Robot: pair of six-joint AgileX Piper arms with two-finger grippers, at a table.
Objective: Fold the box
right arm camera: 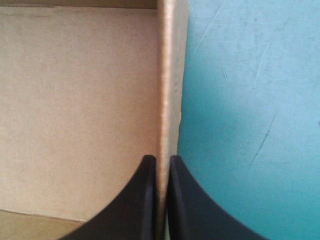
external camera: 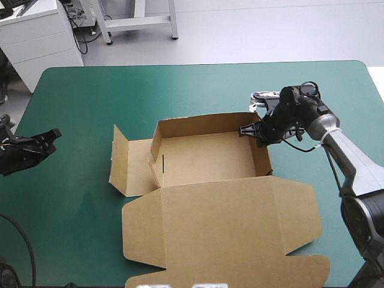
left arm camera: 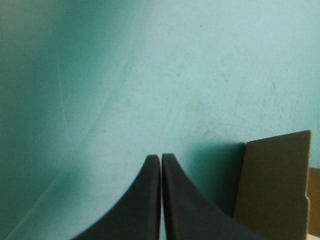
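Note:
The brown box stands mid-table as an open tray with back and right walls raised. Its left flap lies spread out, and the big lid lies flat toward the near edge. My right gripper pinches the top of the right wall near the back corner. In the right wrist view that wall's edge runs straight into my right gripper, one finger inside the tray and one outside. My left gripper rests shut over bare cover at the table's left side, away from the box. A corner of the box's left flap shows ahead of my left gripper.
Teal-green cover lies bare behind the box and to its left. A white cabinet and a metal frame stand beyond the far edge.

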